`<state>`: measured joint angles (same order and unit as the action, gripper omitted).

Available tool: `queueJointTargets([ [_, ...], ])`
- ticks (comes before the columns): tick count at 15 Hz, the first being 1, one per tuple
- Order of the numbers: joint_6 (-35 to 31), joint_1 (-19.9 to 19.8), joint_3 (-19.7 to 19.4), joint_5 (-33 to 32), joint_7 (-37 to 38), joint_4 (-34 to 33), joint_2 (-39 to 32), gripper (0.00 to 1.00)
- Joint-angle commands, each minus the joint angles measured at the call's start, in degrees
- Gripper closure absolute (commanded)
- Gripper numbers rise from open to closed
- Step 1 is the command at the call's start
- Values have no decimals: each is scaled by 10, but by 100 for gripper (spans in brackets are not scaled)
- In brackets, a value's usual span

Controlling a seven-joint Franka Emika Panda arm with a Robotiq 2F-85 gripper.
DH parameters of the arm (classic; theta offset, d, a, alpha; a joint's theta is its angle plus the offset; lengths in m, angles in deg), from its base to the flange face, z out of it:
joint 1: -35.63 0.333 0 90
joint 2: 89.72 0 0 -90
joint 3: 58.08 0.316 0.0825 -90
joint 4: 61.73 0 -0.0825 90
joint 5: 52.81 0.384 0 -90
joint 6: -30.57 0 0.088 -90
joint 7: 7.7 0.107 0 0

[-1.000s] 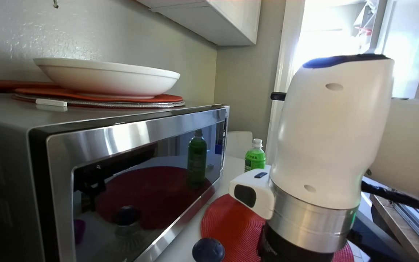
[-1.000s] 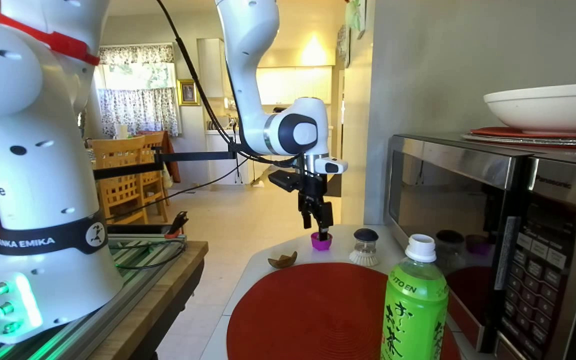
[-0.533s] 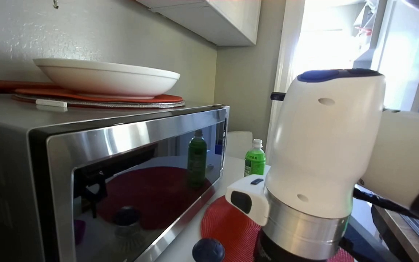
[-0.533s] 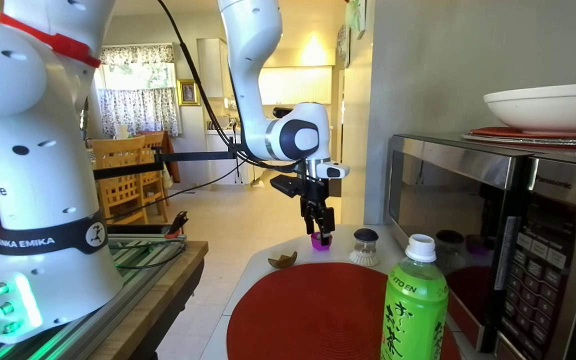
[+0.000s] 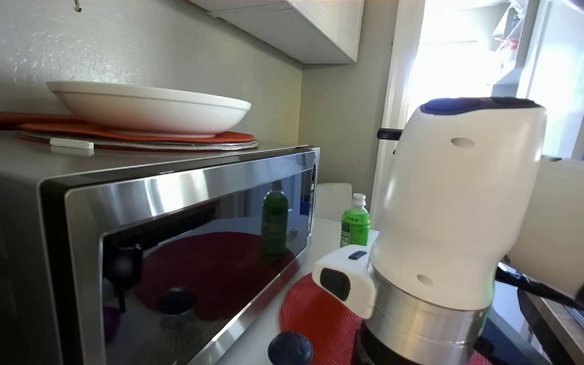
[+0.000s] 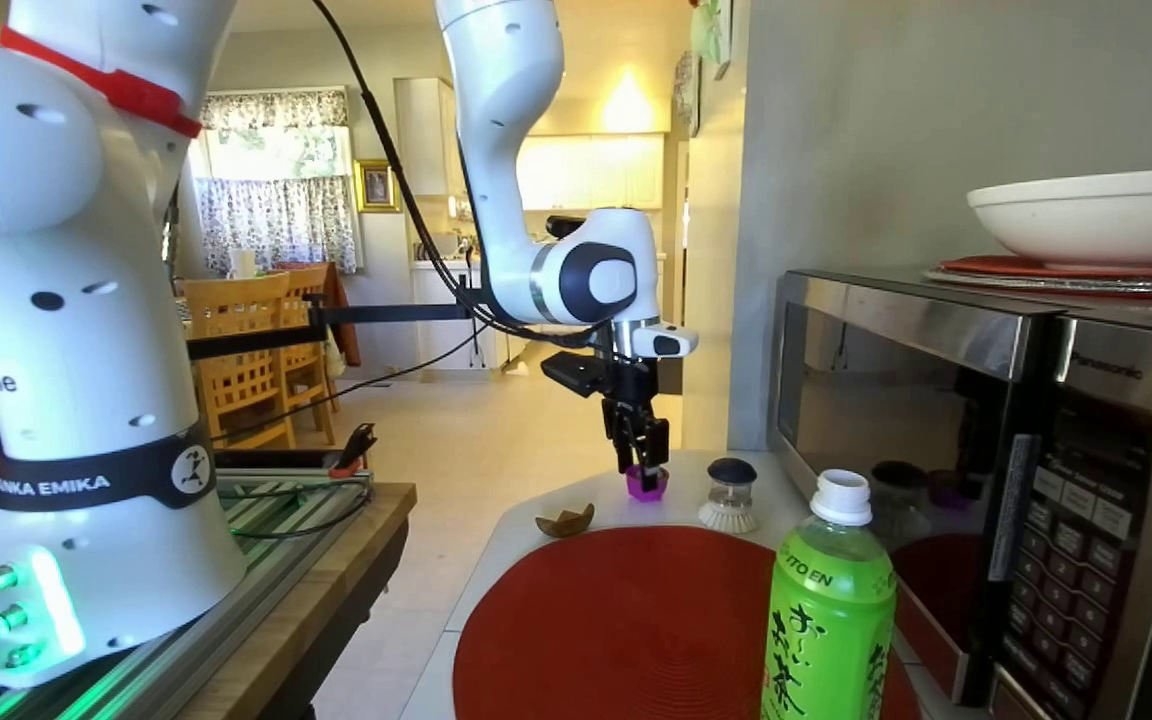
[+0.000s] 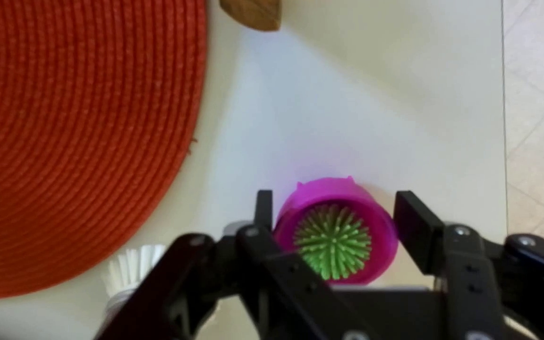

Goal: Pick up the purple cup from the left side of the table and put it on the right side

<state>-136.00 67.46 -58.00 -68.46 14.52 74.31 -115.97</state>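
The small purple cup (image 7: pixel 331 189) stands upright on the white table (image 7: pixel 357 104), with a green spiky thing inside it. My gripper (image 7: pixel 333 208) has one black finger on either side of the cup, both pads against its wall and shut on it. In an exterior view the gripper (image 6: pixel 638 474) reaches straight down to the cup (image 6: pixel 647 494), which sits at the far end of the table and is partly covered by a fingertip. Elsewhere the cup shows only as a reflection in the microwave door (image 5: pixel 111 323).
A brush with a dark knob (image 6: pixel 732 470) stands close beside the cup. A brown boat-shaped piece (image 6: pixel 566 521) lies on the opposite side. Around are the red round mat (image 6: pixel 616 620), the green bottle (image 6: pixel 824 610) and the steel microwave (image 6: pixel 916 345) carrying a white bowl (image 6: pixel 1106 215).
My arm came down a little at first, then hardly moved. The fingers have drawn together around the cup, which has shifted slightly towards the brush.
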Motion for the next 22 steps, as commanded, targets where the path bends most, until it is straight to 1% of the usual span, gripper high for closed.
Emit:
queueJointTargets([
  [1, -8, 14, -14, -1, -4, -10, -11, 24],
  [3, -9, 15, -17, -1, -5, -10, -12, 40],
  [4, -9, 16, -19, -1, -6, -10, -12, 51],
  [6, -10, 16, -19, -1, -6, -9, -10, 63],
  [9, -3, 14, -15, 1, -10, -1, 3, 65],
  [11, 17, 4, -1, 12, -18, 8, 19, 65],
  [13, 55, -11, 24, 31, -25, 28, 54, 65],
  [15, 95, -18, 40, 37, -18, 47, 92, 65],
  [18, 143, -46, 69, 49, -15, 90, 162, 65],
  [20, 155, -71, 81, 57, -13, 128, 211, 65],
  [22, 152, -99, 88, 70, -19, 171, 257, 65],
])
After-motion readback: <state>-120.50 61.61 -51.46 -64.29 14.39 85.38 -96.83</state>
